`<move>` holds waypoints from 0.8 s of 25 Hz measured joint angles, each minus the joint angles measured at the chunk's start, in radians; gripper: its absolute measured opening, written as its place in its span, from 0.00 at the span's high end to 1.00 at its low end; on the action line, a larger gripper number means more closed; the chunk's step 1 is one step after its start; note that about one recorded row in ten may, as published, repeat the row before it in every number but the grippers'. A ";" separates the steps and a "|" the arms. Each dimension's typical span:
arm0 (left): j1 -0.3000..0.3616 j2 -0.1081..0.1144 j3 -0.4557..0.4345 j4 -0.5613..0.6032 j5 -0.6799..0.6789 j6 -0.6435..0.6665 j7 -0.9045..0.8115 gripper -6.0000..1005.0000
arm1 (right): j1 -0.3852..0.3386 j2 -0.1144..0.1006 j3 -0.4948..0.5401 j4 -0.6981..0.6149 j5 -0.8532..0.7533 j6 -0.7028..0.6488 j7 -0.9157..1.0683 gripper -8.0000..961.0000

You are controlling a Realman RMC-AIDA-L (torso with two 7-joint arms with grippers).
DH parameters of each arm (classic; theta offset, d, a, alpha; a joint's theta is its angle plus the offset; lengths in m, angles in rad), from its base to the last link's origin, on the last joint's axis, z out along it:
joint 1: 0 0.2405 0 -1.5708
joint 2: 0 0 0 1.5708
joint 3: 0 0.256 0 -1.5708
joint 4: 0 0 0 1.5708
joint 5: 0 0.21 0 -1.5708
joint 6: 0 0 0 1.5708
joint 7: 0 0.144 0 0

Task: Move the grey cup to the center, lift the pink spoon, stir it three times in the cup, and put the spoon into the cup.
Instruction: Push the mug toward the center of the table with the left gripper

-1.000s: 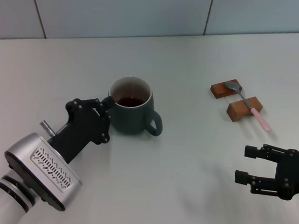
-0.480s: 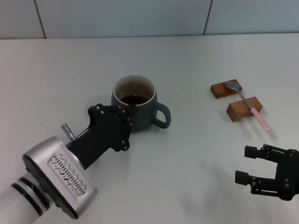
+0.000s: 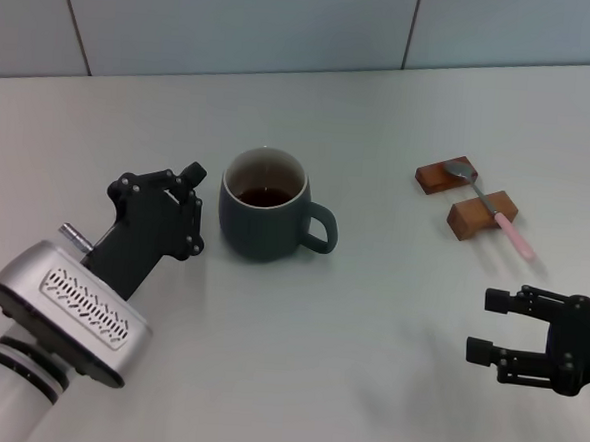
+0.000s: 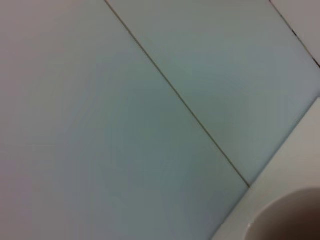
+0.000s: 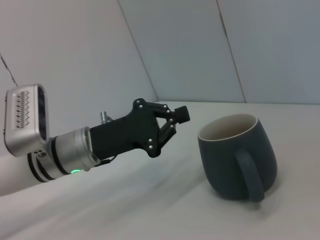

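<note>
The grey cup (image 3: 266,217) sits mid-table, handle pointing toward the robot's right, dark liquid inside. The left gripper (image 3: 182,189) is just beside it, shut, not touching. The pink spoon (image 3: 491,209) rests across two wooden blocks (image 3: 467,198). The right gripper (image 3: 489,326) hangs spread open, well apart.

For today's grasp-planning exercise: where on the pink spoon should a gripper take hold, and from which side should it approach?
Probably the pale handle of the pink spoon, taken from above. The spoon lies across two wooden blocks, bowl on the far one, and the handle's end overhangs the near block, leaving room for fingers on either side. The right gripper, open nearby, seems best placed.
</note>
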 joint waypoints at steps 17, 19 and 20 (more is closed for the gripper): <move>-0.046 -0.001 -0.024 -0.035 0.117 -0.110 -0.006 1.00 | -0.003 -0.002 0.003 0.000 0.000 0.001 0.000 0.14; -0.026 0.001 -0.051 -0.051 0.117 -0.067 -0.033 1.00 | -0.004 -0.001 0.006 0.000 0.000 0.000 0.000 0.14; -0.015 0.004 -0.061 -0.057 0.119 -0.036 -0.061 1.00 | -0.008 -0.001 0.010 0.000 0.001 0.001 0.000 0.14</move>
